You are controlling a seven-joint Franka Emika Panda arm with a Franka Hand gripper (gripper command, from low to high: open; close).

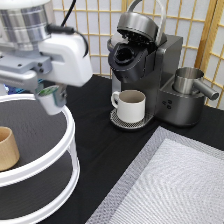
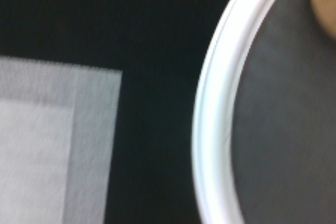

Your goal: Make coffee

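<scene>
1. Exterior view: the pincer [image 1: 50, 97] hangs over the rim of the white two-tier stand [image 1: 69, 131], well to the left of the coffee machine [image 1: 145, 75], and it is clenched on the coffee pod [image 1: 50, 100], whose green-and-white top shows just under the hand.
2. The coffee pod is off the stand's upper shelf, in the air above its right rim and well apart from the coffee machine's open brew chamber [image 1: 125, 56].
3. The coffee machine's lid [image 1: 141, 26] stands raised, so the chamber looks ready to take a pod; a white mug [image 1: 130, 105] sits on the drip tray right below the chamber.
4. A tan wooden cup [image 1: 7, 148] stands on the upper shelf, far to the left of the coffee machine and clear of the pincer.
5. The wrist view shows only the stand's white rim [image 2: 214, 130] and dark shelf, an edge of the wooden cup, the black desk [image 2: 157, 60] and a grey mat [image 2: 52, 140]; the pod is not seen there.
6. Risks, as I judge them: the grip is on a small tapered body, so the pod could slip or tilt and drop onto the stand or the desk; a tilted pod would catch on the chamber's edge; a low path could knock the mug or the raised lid.
</scene>
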